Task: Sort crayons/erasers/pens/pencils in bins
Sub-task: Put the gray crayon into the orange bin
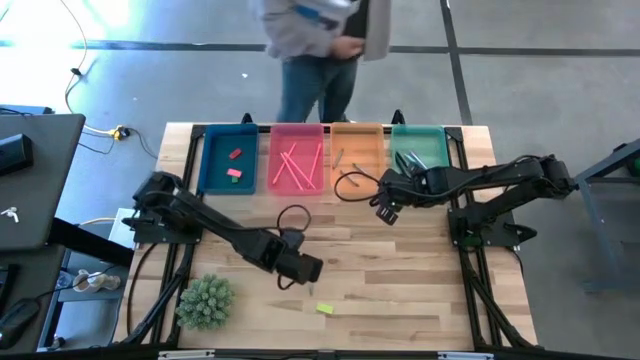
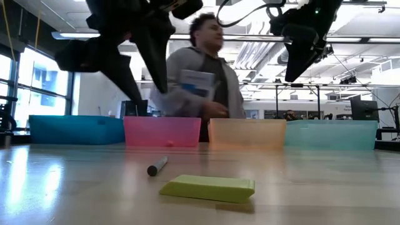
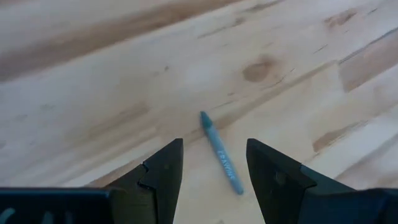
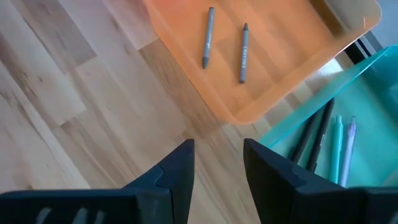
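- Lone crayon (image 3: 221, 152) flat on the bare desk (image 1: 400, 290), right under the left gripper (image 3: 214, 165), lined up in the gap between its released jaws, nothing held.
- Looks light, stiff, round and waxy: likely to roll or slip, and could snap under a hard pinch; best taken across the middle of the wrapped shaft, jaws square to its length.
- Yellow-green eraser (image 1: 324, 308) also loose on the desk, near the front edge; flat, rubbery block, probably easy to pinch across the short sides.
- Right gripper (image 4: 217, 165) above the desk just beside the orange bin (image 4: 261, 106), jaws parted and empty.
- Blue bin (image 1: 214, 158): two red erasers and a green one.
- Pink bin (image 1: 297, 133): long pink sticks.
- Orange bin: three grey crayons.
- Green bin (image 1: 420, 135): dark and pale pens.
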Controlling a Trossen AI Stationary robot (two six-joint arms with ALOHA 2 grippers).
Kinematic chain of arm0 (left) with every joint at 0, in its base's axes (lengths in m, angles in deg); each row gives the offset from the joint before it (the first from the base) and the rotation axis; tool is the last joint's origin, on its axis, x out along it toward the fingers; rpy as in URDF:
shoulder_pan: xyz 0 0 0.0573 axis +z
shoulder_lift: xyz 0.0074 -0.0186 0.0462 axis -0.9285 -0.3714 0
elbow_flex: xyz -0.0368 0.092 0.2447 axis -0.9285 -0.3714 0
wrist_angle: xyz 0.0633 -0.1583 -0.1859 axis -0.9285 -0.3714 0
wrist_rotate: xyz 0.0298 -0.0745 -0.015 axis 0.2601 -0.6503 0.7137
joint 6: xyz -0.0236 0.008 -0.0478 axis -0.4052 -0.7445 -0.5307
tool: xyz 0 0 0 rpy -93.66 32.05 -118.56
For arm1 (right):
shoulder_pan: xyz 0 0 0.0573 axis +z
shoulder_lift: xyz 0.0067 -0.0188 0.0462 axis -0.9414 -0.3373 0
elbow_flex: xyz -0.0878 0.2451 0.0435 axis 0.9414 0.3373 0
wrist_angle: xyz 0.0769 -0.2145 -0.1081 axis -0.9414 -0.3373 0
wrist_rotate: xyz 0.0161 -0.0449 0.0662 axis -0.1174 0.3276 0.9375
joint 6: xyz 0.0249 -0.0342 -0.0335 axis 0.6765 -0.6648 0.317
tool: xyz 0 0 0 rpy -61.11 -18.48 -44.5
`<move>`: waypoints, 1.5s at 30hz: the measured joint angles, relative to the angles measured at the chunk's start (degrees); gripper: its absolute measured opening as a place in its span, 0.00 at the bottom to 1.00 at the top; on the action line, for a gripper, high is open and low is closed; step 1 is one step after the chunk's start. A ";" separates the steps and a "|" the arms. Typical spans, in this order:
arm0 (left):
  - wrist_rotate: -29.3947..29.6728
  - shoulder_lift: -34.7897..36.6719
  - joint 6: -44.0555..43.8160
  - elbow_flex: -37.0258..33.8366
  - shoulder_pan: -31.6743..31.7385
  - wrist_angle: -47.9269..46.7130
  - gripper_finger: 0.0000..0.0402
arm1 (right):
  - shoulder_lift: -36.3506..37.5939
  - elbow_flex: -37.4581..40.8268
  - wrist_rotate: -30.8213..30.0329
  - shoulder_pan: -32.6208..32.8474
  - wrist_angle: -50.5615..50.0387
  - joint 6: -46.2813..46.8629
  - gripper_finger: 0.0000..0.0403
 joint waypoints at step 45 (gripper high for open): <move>-2.83 -12.65 -6.32 0.59 -2.12 9.82 0.21 | 0.00 -0.04 0.04 -1.32 0.92 -3.01 0.32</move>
